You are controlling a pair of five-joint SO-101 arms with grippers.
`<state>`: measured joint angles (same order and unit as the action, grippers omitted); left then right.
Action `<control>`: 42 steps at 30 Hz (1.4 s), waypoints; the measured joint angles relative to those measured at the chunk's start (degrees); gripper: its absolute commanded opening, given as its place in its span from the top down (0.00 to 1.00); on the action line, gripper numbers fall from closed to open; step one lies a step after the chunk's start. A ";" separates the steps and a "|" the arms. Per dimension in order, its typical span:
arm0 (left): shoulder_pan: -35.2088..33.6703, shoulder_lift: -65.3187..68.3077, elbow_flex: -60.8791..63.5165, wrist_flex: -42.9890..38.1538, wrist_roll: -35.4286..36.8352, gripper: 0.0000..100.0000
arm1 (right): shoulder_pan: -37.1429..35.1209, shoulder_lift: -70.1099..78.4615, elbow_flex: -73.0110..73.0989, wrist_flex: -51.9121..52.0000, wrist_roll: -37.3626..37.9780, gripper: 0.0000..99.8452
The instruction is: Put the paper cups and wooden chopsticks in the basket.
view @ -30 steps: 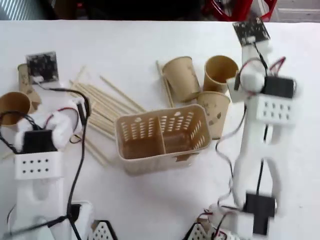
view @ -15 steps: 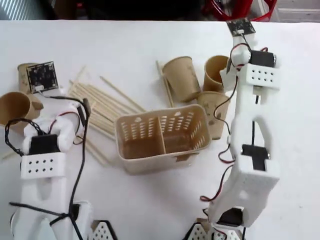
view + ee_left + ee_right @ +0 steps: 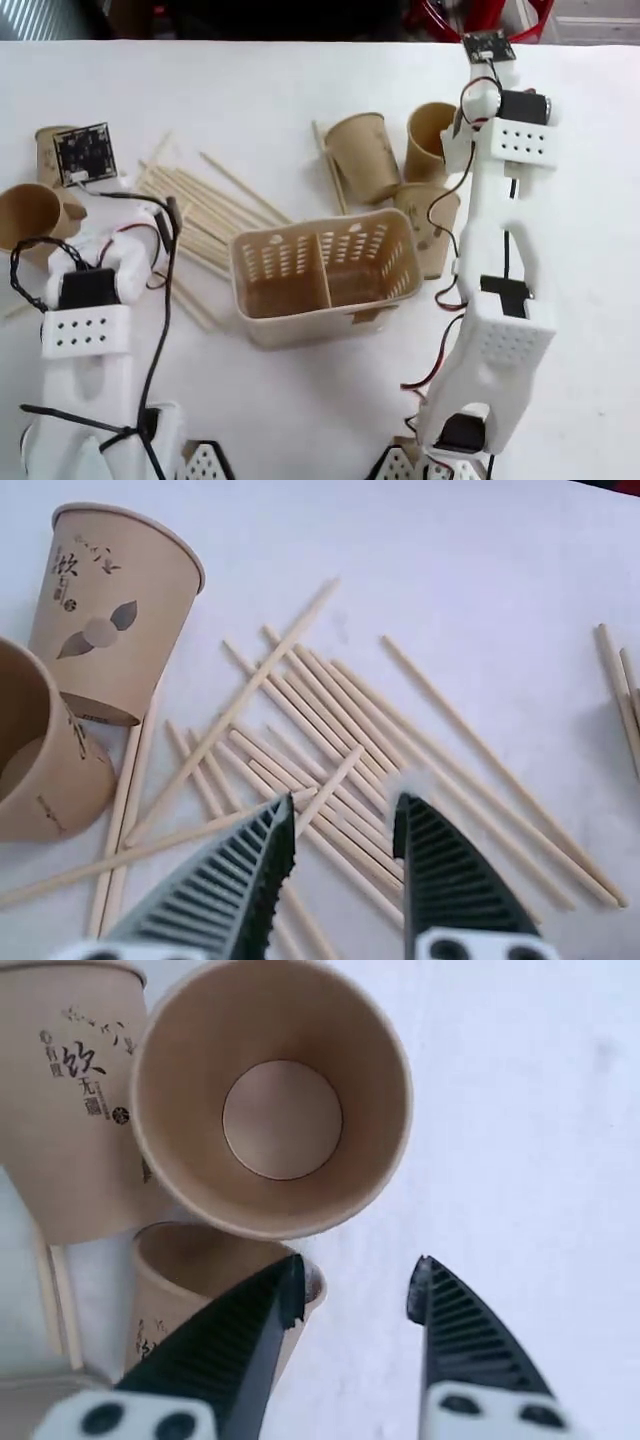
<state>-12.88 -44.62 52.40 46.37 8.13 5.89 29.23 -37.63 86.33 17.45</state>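
The basket (image 3: 325, 270) stands on the white counter (image 3: 250, 90) with its two compartments open to the top. All the cups and chopsticks are on the counter outside it.

Left of the basket, a loose pile of chopsticks (image 3: 205, 215) fans out, some crossing each other. The left end effector (image 3: 345, 810) hangs over this pile. Its jaws are spread, nothing is between them, and the sticks (image 3: 330, 730) show through the gap. Farther left of the basket are two cups. One (image 3: 110, 610) shows its printed side and the other (image 3: 40, 750) shows its open mouth. They stand close together at the far edge of the pile.

Three more cups cluster at the basket's right rear corner. One cup (image 3: 362, 155) is just behind the basket, with a pair of chopsticks (image 3: 330, 170) beside it. An upright cup (image 3: 435, 140) stands to the right of that one. The third (image 3: 430, 225) is just beside the basket's right end.

The right end effector (image 3: 357, 1270) hovers above this cluster with its jaws spread and gripping nothing. It sits close to the rim of the upright cup (image 3: 275, 1110), whose bare inside bottom is visible. The other two cups (image 3: 70, 1090) (image 3: 200, 1290) lie close against that cup.
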 measured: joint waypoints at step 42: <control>0.00 0.00 1.76 -1.41 0.00 0.82 | 8.09 -28.31 -3.87 9.41 -2.55 0.98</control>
<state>-12.88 -44.62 54.15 44.97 8.13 13.98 0.92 -41.49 95.74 14.90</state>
